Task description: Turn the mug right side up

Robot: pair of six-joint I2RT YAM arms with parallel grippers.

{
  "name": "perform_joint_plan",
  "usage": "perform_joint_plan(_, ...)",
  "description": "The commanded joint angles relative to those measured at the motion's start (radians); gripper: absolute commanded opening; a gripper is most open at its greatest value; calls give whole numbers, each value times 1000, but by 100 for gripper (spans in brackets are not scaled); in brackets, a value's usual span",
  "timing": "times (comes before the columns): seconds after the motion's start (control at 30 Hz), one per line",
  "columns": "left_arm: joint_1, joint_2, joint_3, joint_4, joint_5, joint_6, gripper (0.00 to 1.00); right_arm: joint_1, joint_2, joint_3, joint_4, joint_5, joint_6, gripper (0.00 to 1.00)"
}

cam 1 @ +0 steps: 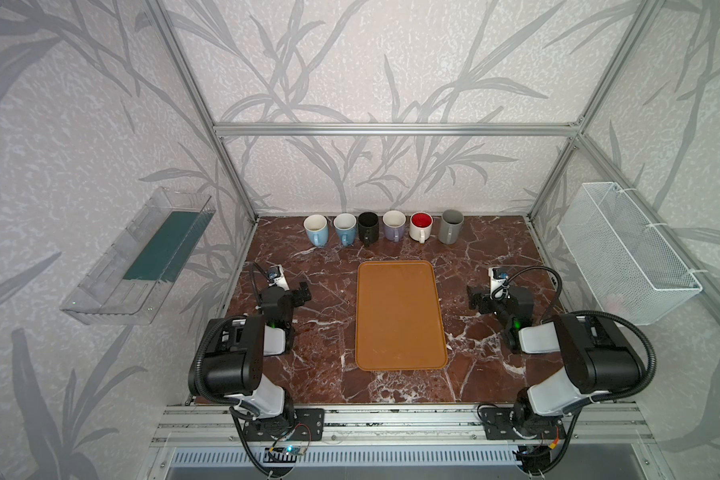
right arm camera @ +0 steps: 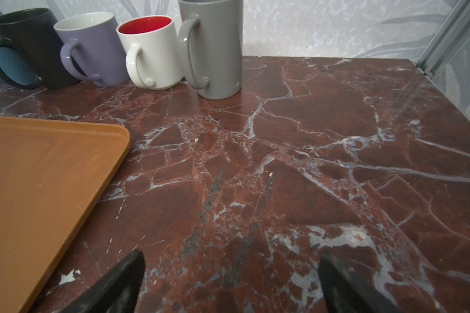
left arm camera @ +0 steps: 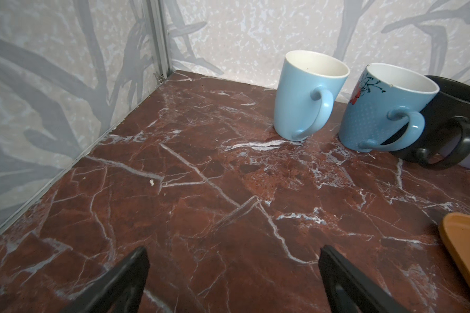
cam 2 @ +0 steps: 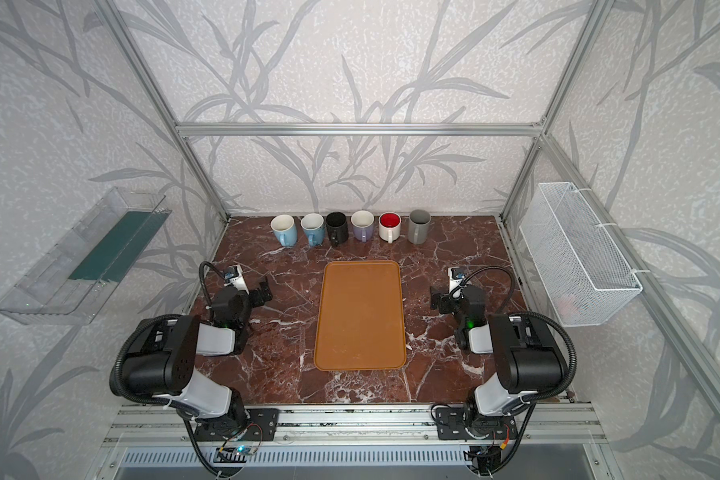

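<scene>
In both top views, the left gripper (cam 1: 304, 291) and right gripper (cam 1: 472, 297) hover over the marble table (cam 1: 329, 316), jaws spread and empty, with the orange tray (cam 1: 400, 316) lying between them. Ahead of both, along the back wall, six mugs stand in a row, all mouth-up: light blue mug (cam 1: 316, 229), flowered blue mug (cam 1: 345, 228), black mug (cam 1: 368, 226), lavender mug (cam 1: 394, 224), red-lined white mug (cam 1: 421, 226) and grey mug (cam 1: 451, 226).

From the left wrist, the fingers (left arm camera: 130, 279) stand wide apart over bare marble. The light blue mug is ahead, and the flowered blue and black mugs are beside it, on the tray's side.

From the right wrist, the fingers (right arm camera: 120, 281) are parted and hold nothing. The grey mug stands ahead, the white, lavender and black mugs rank beyond it, and the tray lies just beside the gripper.
</scene>
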State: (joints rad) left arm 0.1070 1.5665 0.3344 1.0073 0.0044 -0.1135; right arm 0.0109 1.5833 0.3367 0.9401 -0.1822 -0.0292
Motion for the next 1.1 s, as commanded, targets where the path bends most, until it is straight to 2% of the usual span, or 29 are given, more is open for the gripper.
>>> perform_joint_plan(0.0, 1, -3, 20, -27, 23, 32, 99, 12, -33, 67, -83, -11, -41, 99)
perform_joint_plan(0.2, -1, 0, 20, -21, 18, 33, 99, 24, -26, 71, -78, 22, -41, 99)
perform_joint_plan(1.07, -2, -3, 15, -15, 26, 39, 99, 34, -28, 77, -93, 33, -48, 99)
